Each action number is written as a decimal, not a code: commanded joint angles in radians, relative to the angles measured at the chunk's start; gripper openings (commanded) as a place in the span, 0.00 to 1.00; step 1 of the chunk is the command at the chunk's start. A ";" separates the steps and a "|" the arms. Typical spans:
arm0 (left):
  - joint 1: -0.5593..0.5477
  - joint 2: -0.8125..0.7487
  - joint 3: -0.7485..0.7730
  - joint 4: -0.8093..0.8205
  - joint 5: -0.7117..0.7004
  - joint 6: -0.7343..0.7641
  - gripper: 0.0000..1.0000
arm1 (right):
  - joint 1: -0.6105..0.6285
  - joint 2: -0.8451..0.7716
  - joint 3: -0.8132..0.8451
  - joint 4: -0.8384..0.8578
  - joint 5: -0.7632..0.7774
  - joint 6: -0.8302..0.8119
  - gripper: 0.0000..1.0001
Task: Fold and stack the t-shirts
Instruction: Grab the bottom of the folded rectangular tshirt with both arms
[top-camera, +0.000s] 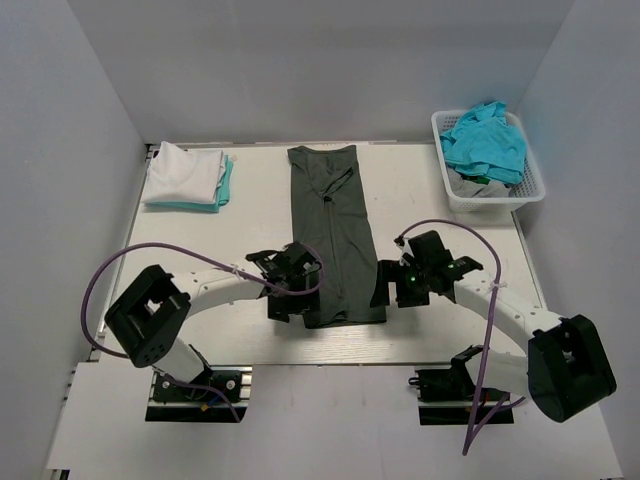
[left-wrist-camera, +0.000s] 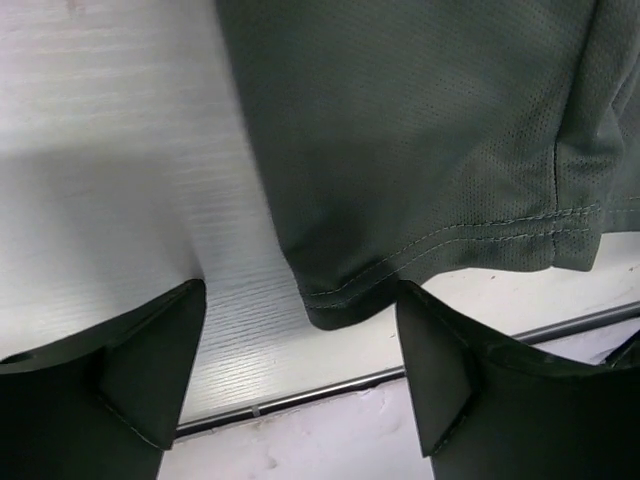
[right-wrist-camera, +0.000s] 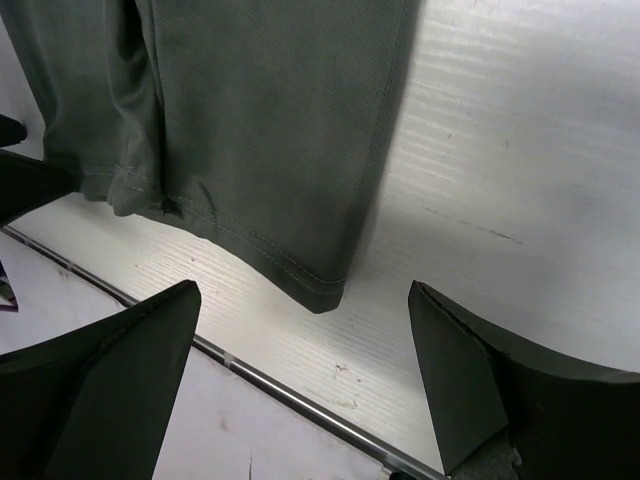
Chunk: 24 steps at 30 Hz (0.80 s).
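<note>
Top external: left arm (top-camera: 215, 282) and right arm (top-camera: 500, 305) bend inward flanking the charcoal t-shirt (top-camera: 335, 215), jaws spread, empty.

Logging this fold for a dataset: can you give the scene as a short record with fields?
dark shirt: folded into a long strip, lying flat
left gripper: open, over the shirt's near left corner
right gripper: open, over its near right corner
stack: white shirt folded atop teal shirt, far left
basket: far right, holding turquoise shirts
</note>
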 joint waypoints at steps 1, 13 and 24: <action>0.006 0.047 0.015 -0.006 0.063 0.018 0.85 | -0.005 0.006 -0.025 0.036 -0.028 0.036 0.90; 0.006 0.116 0.017 0.006 0.135 0.028 0.61 | -0.003 0.101 -0.079 0.088 -0.022 0.057 0.84; 0.006 0.142 0.017 0.009 0.145 0.028 0.44 | 0.000 0.182 -0.086 0.105 -0.126 0.031 0.49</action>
